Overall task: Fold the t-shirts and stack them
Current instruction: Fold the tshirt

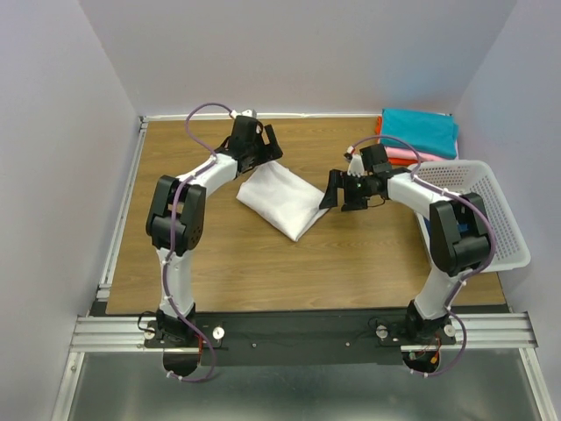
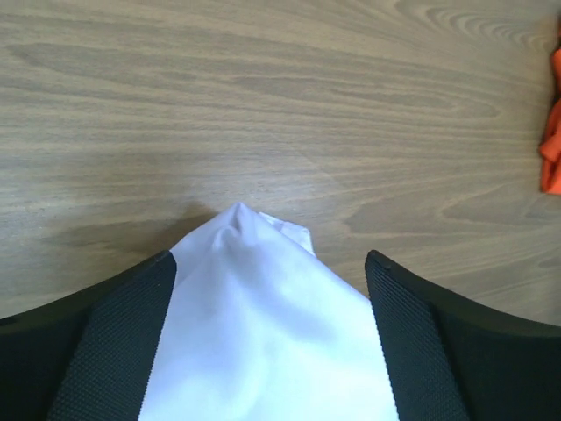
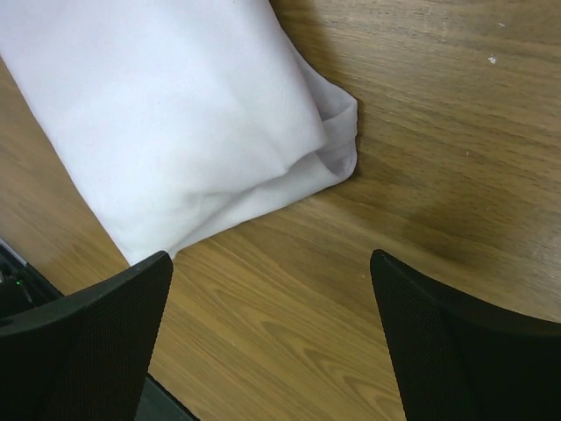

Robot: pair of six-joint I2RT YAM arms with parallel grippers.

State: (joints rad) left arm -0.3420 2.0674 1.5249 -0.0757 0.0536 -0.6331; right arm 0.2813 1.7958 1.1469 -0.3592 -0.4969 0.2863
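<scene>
A white t-shirt (image 1: 280, 200) lies folded into a compact slab at the middle of the wooden table. My left gripper (image 1: 263, 145) is open at the shirt's far corner; in the left wrist view the white cloth (image 2: 263, 342) sits between its spread fingers (image 2: 114, 342). My right gripper (image 1: 337, 191) is open and empty just right of the shirt; in the right wrist view the shirt's folded edge (image 3: 175, 114) lies beyond the gripper (image 3: 270, 259), which is over bare wood. Folded teal (image 1: 421, 130), pink (image 1: 412, 156) and orange shirts are stacked at the back right. The dark blue shirt is not clearly visible.
A white plastic lattice basket (image 1: 495, 206) stands at the right edge, beside the right arm. An orange bit of cloth (image 2: 552, 132) shows at the right edge of the left wrist view. Walls close in the table on the left, back and right.
</scene>
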